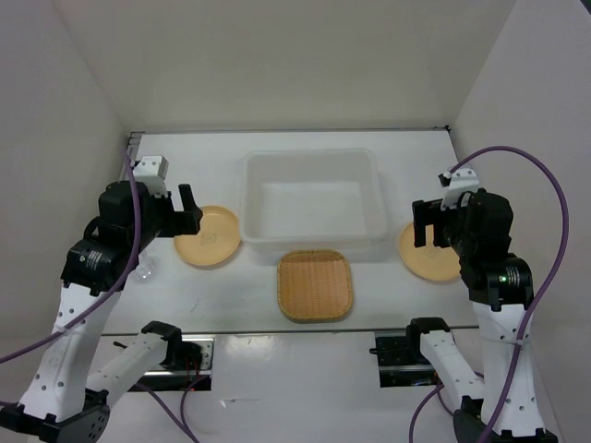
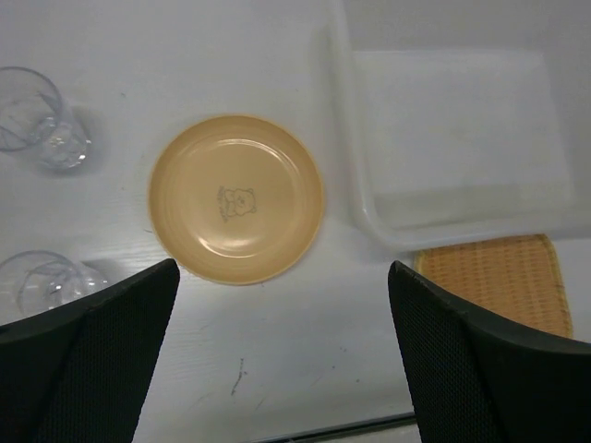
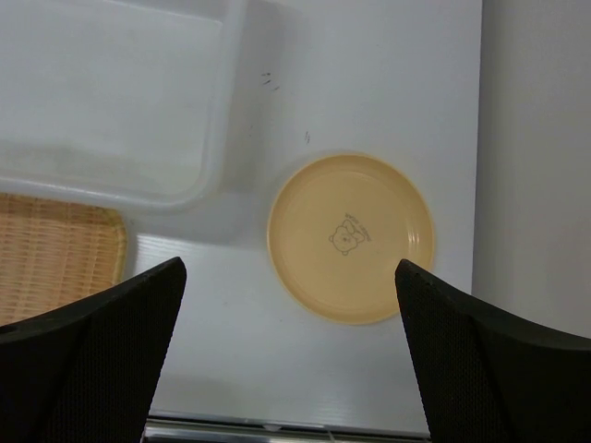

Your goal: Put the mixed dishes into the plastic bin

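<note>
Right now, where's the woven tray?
Top view, centre: the woven tray lies flat directly on the near side of the plastic bin. The left wrist view shows it at lower right.

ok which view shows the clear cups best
Left wrist: both clear cups sit in plain sight left of the plate. Top external gives only a faint glimpse beside the left arm; right wrist shows none.
</note>
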